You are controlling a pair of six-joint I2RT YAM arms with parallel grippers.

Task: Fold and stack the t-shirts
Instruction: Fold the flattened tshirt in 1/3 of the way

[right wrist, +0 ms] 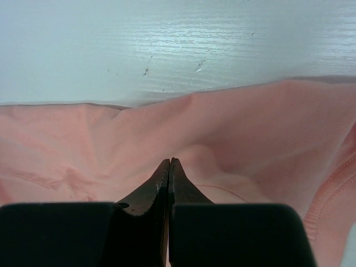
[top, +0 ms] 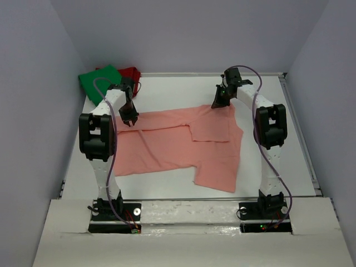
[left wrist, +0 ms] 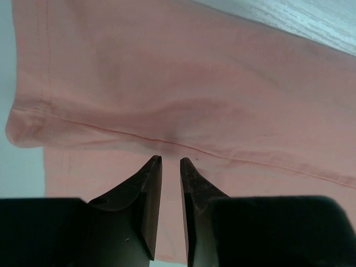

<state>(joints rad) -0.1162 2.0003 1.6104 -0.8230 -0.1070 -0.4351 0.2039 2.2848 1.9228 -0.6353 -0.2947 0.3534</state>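
The salmon-pink t-shirt [top: 178, 144] lies spread on the white table, partly folded, with a sleeve flap laid over its middle. My left gripper [top: 129, 118] hovers over its far left part. In the left wrist view the gripper [left wrist: 171, 161] is open by a narrow gap, just above a seam of the shirt [left wrist: 167, 72]. My right gripper [top: 218, 103] is at the shirt's far right edge. In the right wrist view the gripper [right wrist: 169, 161] is shut, with the shirt's fabric [right wrist: 250, 128] puckered up at its tips. The bright green t-shirt [top: 100, 80] and the dark red t-shirt [top: 132, 73] lie bunched at the far left corner.
The white table [top: 167, 89] is enclosed by grey walls at the left, back and right. A raised rail [top: 303, 139] runs along the right edge. Both arm bases stand at the near edge.
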